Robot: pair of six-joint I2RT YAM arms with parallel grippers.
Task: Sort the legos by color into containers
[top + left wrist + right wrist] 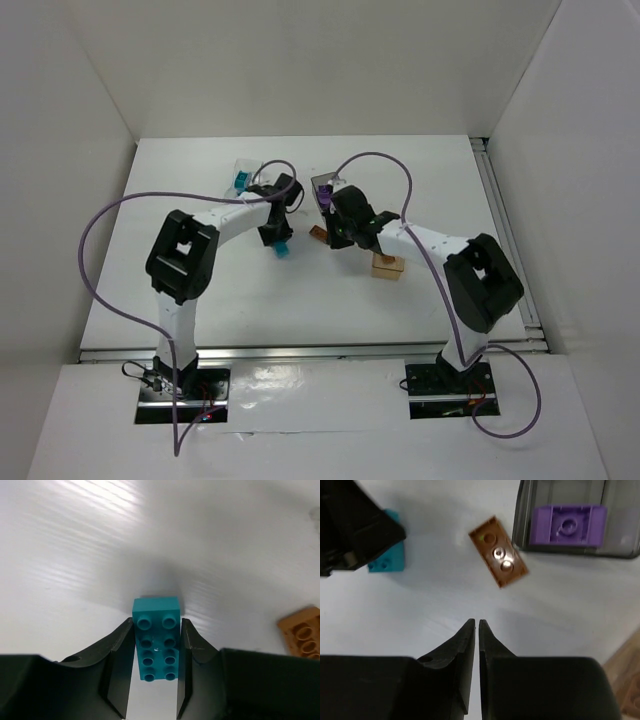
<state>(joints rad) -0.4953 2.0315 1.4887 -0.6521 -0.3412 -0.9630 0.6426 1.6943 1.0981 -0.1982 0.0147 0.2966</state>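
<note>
My left gripper (157,627) pinches a teal brick (156,642) by its long sides, matte black fingers flat against glossy plastic. The brick is a rectangle with two rows of four round studs facing up, above the smooth white table (75,555). My right gripper (476,625) has its tapered tips pressed together with nothing between them, just near of a shiny brown brick (498,558) that lies askew, round hollows upward. Behind it stands the smoky grey bin (520,515), translucent and square-cornered, with a purple brick (568,525) inside. The clear bin (240,165), far left, holds a teal piece (240,181). The orange-tan bin (386,267) sits near right.
</note>
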